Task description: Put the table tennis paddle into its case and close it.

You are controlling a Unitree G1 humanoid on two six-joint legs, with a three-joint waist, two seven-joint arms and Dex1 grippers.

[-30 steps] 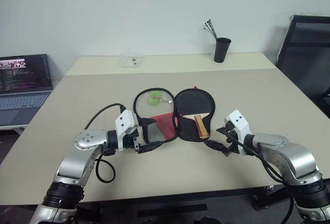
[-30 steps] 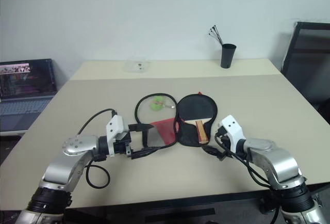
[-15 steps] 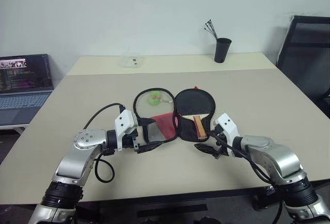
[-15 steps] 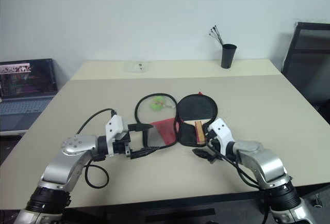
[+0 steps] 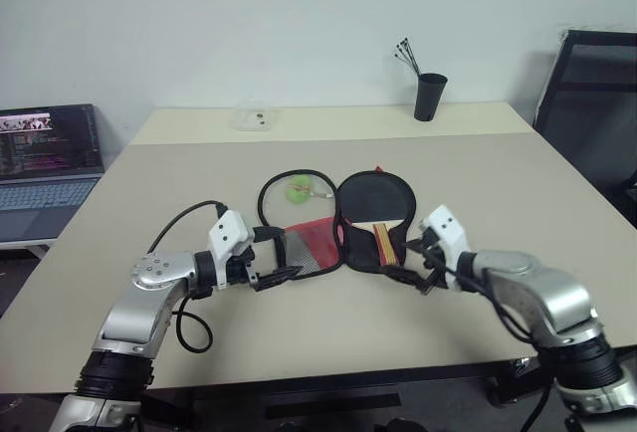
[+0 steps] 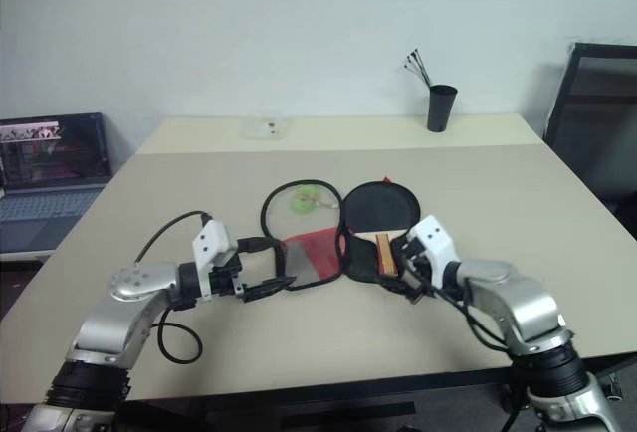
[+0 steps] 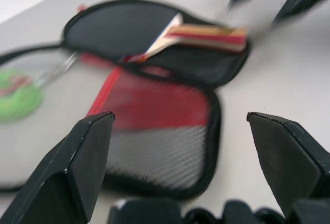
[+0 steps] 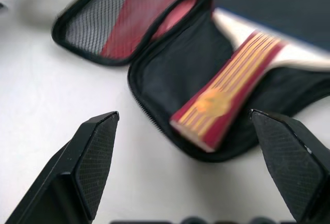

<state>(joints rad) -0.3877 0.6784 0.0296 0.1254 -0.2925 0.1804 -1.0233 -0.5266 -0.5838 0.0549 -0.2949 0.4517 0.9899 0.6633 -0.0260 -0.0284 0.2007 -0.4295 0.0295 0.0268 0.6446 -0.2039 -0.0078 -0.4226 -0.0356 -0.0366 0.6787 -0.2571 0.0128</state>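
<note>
The case [image 5: 370,193] lies unzipped and spread flat mid-table. Its right half holds the table tennis paddle [image 5: 384,238], handle [image 8: 225,100] pointing toward me. The left flap has a red panel and mesh [image 7: 154,131], and a green charm [image 5: 298,191] lies inside its outline. My left gripper [image 5: 284,256] is open at the near end of that flap, the mesh lying between its fingers [image 7: 77,167] in the left wrist view. At the handle end of the right half my right gripper [image 5: 401,261] hovers open, holding nothing.
A laptop [image 5: 45,163] stands open off the table's left side. At the far edge are a black cup of pens [image 5: 429,96] and a small clear box [image 5: 251,115]. A black chair [image 5: 587,104] stands at the right.
My left gripper has drawn a little to the left along the flap's near end. The right gripper has risen and moved in toward the paddle handle. Both stayed open.
</note>
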